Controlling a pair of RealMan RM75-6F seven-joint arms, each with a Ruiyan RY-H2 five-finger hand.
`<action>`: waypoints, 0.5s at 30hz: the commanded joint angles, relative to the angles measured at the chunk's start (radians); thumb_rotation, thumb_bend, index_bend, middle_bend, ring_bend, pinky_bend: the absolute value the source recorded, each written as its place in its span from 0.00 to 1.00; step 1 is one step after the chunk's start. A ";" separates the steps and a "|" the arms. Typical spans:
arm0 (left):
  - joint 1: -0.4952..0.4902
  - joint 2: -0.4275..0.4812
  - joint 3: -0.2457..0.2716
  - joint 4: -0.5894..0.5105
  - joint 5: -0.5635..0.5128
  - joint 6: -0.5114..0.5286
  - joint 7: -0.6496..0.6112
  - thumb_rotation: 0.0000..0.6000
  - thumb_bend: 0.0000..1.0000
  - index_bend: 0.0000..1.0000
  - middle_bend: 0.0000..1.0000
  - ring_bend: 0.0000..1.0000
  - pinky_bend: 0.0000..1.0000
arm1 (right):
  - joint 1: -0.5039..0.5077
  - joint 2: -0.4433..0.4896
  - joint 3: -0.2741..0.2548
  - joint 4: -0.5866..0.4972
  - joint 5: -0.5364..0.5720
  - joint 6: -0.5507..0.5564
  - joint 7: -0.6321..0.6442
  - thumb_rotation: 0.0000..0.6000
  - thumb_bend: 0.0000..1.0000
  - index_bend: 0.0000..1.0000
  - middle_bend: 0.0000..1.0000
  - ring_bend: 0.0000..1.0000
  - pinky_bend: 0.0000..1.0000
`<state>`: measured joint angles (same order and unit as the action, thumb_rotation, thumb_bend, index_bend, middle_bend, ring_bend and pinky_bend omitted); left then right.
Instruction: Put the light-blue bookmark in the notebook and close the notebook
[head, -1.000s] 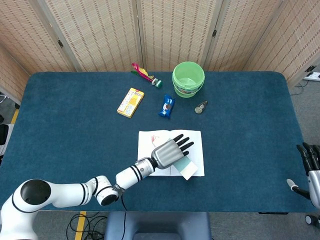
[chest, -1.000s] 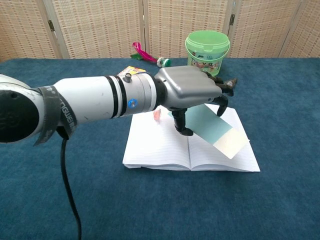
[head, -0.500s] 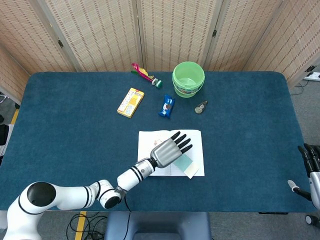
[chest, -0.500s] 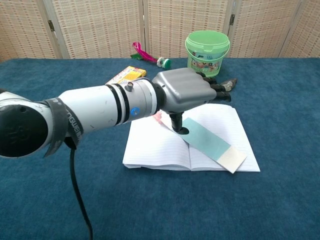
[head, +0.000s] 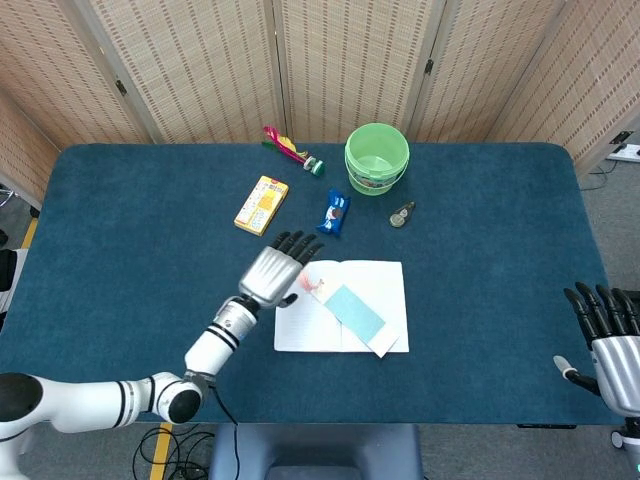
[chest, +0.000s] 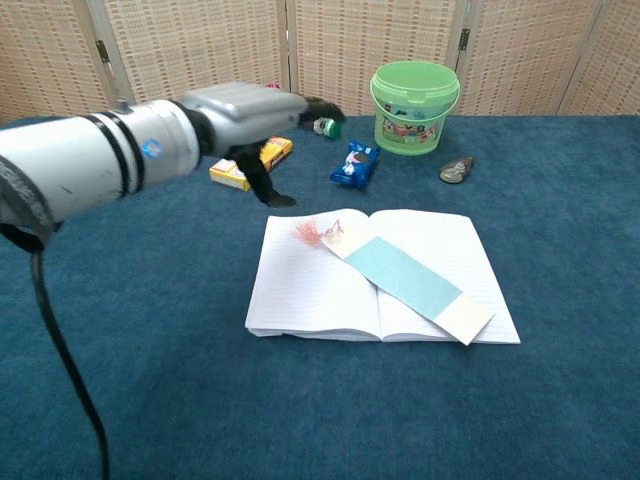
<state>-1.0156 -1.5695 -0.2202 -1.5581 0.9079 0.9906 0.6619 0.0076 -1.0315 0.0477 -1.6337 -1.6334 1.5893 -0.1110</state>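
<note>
The light-blue bookmark (chest: 404, 277) lies across the open notebook (chest: 300, 290); the left hand (head: 275, 270), empty with fingers spread, hovers at its 10 o'clock.

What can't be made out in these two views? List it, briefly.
- Right hand: head view cuts it off at the frame's corner; chest view lacks it.
- Left hand: chest view blurs its fingers; they hide part of the yellow box.
- Small grey object by the green bucket: too small to identify.

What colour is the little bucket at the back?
The bucket is light green, clearest in the chest view.
</note>
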 joint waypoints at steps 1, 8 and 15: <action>0.086 0.096 -0.001 -0.079 -0.039 0.077 -0.052 1.00 0.27 0.06 0.07 0.06 0.14 | 0.020 0.007 -0.003 -0.003 -0.031 -0.012 -0.009 1.00 0.13 0.00 0.09 0.01 0.04; 0.212 0.224 0.056 -0.147 0.011 0.167 -0.131 1.00 0.27 0.08 0.07 0.06 0.14 | 0.070 0.012 -0.016 -0.004 -0.086 -0.068 -0.023 1.00 0.21 0.00 0.12 0.01 0.06; 0.342 0.284 0.116 -0.169 0.113 0.283 -0.221 1.00 0.27 0.10 0.07 0.06 0.14 | 0.126 0.019 -0.029 -0.019 -0.128 -0.140 -0.040 1.00 0.25 0.00 0.14 0.01 0.07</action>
<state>-0.7001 -1.2996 -0.1220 -1.7187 0.9957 1.2469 0.4647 0.1248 -1.0144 0.0222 -1.6476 -1.7532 1.4582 -0.1466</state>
